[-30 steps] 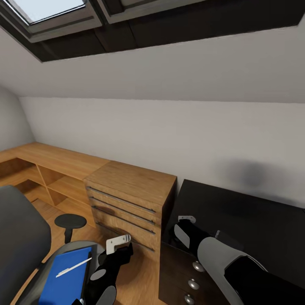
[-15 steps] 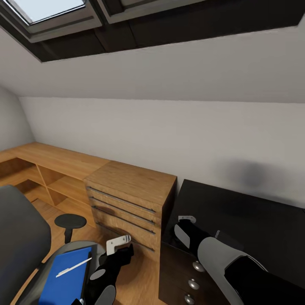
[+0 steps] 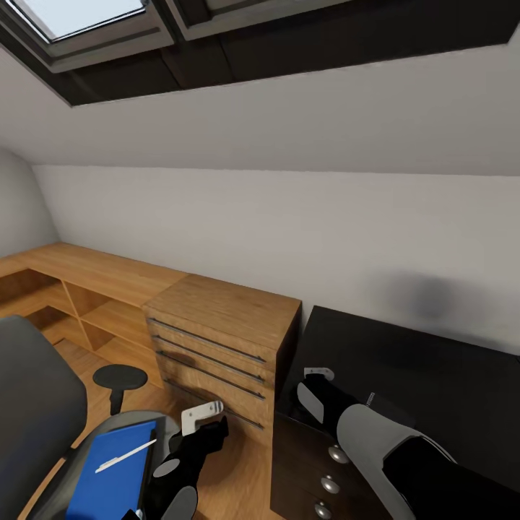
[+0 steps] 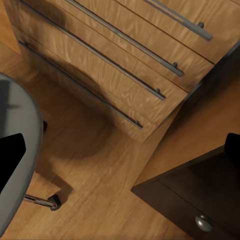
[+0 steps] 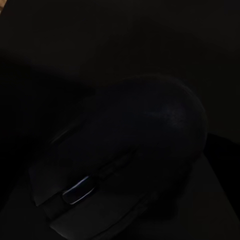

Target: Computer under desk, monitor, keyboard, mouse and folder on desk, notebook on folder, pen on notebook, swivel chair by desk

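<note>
From the head camera I take the desk (image 3: 433, 375) as my anchor: its glossy black top sits against the white wall, with the drawer unit and its round silver knobs (image 3: 337, 454) at the near corner. My right gripper (image 3: 318, 375) hangs over that near corner of the desk top, and I cannot tell how far its jaws stand apart. Through the right wrist camera I see the mouse (image 5: 125, 165) very close, a dark rounded lump with a pale scroll wheel, lying on a black surface; whether the fingers touch it I cannot tell. Beside the desk stands the light wood dresser (image 3: 224, 339) with long bar handles. My left gripper (image 3: 204, 415) hovers in front of that dresser, its jaw gap unclear to me. Further from the desk is the swivel chair (image 3: 36, 404), and on its grey seat lies the blue folder (image 3: 112, 477) with the white pen (image 3: 124, 455) resting on top.
</note>
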Available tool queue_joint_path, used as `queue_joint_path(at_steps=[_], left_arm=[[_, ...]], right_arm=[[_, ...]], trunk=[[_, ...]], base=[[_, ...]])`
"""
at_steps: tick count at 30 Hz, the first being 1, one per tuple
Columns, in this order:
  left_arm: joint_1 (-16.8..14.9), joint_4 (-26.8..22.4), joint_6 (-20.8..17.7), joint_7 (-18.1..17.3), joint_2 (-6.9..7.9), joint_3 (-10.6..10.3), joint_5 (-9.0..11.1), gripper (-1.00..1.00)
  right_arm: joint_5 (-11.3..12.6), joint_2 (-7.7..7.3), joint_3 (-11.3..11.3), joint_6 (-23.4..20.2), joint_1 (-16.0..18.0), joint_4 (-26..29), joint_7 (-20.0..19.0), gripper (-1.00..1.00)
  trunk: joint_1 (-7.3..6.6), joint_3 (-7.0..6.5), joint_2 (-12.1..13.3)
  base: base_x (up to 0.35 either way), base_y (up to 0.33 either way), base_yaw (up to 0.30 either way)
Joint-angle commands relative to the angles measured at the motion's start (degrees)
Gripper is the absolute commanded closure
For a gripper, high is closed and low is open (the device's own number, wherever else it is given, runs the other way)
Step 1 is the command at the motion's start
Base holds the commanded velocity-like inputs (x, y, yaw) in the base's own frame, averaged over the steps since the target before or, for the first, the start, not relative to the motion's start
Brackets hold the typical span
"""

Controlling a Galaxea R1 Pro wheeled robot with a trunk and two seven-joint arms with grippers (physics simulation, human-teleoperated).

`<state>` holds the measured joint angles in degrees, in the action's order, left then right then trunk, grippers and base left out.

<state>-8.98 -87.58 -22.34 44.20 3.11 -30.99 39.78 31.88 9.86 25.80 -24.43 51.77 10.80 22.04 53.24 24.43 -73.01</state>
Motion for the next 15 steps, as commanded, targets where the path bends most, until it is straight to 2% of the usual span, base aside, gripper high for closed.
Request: queue_joint_path(at_steps=[1, 9, 15], left_arm=[[-0.07, -0.08, -0.16, 0.45, 0.05, -0.13, 0.3, -1.0], [-0.07, -0.05, -0.13, 0.45, 0.13, -0.13, 0.3, -1.0], [-0.07, -0.04, -0.12, 0.45, 0.14, -0.13, 0.37, -1.0]], right_arm=[[0.55, -0.02, 0.48, -0.27, 0.03, 0.1, 0.37, 1.0], [0.55, -0.02, 0.48, -0.27, 0.03, 0.22, 0.37, 1.0], [0.47, -0.02, 0.41, -0.21, 0.06, 0.69, 0.46, 1.0]], trunk=[[0.0, 0.07, -0.04], [0.0, 0.07, -0.04], [-1.32, -1.01, 2.36]], base=[[0.0, 0.0, 0.0], [0.0, 0.0, 0.0], [0.0, 0.0, 0.0]])
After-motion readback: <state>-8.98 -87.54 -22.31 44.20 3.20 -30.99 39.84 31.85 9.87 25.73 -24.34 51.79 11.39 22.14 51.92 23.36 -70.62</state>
